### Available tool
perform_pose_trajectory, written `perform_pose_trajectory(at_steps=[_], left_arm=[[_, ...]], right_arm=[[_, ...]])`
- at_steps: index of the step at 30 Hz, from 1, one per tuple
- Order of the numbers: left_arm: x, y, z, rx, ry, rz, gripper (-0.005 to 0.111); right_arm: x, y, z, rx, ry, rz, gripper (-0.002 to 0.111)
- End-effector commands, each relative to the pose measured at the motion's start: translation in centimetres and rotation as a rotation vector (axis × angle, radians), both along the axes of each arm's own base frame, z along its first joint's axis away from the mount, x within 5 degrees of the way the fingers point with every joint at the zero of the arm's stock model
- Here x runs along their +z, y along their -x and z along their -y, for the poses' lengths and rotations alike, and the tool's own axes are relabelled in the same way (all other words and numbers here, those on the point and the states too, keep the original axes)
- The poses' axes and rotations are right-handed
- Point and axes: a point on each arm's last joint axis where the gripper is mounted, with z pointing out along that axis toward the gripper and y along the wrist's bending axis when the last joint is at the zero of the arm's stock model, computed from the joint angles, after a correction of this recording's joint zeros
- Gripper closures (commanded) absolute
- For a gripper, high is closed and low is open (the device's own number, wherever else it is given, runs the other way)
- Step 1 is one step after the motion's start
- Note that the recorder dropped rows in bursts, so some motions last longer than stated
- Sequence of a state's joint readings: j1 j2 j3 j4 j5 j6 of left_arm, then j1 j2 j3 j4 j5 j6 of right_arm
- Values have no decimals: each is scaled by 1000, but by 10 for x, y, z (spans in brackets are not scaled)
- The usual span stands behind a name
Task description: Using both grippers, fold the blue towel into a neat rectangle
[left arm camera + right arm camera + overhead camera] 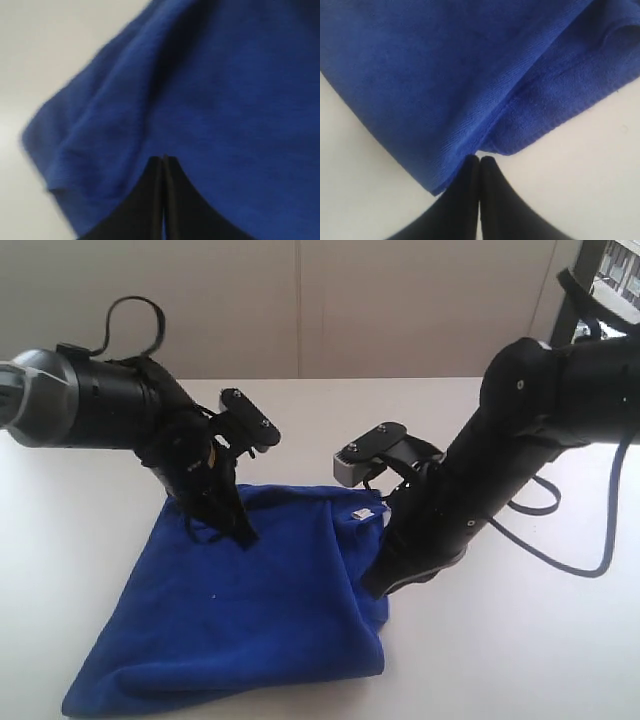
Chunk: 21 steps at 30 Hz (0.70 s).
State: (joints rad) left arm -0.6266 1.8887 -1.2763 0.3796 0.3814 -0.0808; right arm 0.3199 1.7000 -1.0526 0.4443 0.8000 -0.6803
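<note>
Nearest you, the towel (250,620) lies low and left of centre on the table (520,660). Its near edge along the bottom of the frame is a soft, rounded roll, not a crisp crease.

Up the frame, the right gripper (383,585) sits at the towel's right edge with its jaws pressed together. It is above the towel, and I see no cloth in its tips.

Further back, the left gripper (243,533) also has its jaws together. It hovers empty near the far edge left of centre, with no cloth gathered in it. The tag (362,513) shows on that far edge, between the two.

You're mid-fold, I'd say. To do it well, grip the far edge with both grippers, then move them together at one height. Hold the far edge taut between them so it can't sag, and lay it square on the near edge. If the left pinch lands inboard of its corner, watch that corner, as it may droop. Let go only once the layers lie flat.
</note>
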Motion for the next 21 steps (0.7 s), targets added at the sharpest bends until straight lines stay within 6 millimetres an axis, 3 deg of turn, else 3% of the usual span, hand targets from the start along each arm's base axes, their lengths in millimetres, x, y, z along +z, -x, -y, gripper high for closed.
perform_pose_trajectory(at_steps=[1,4,8,11,13,17,21], left_arm=[[-1,21,22,-194,185,-186,107],[-10,25,31,-228,271,-245,107],[-28,24,34,-223,260,-288,107],[-43,23,34,-213,243,-323,107],[-43,23,34,-213,243,-323,107],[-42,22,34,-211,245,-315,107],[-42,22,34,-207,246,-315,107]], right_arm=[[-12,0,6,-89,-23,79,108],[-19,0,9,-140,-29,124,108],[-25,-3,11,-199,-37,172,108],[-48,-9,18,-281,-50,82,108],[-58,-12,25,-315,-73,17,108],[-57,-14,23,-257,-331,-69,108],[-71,-16,22,-269,-325,-95,108]])
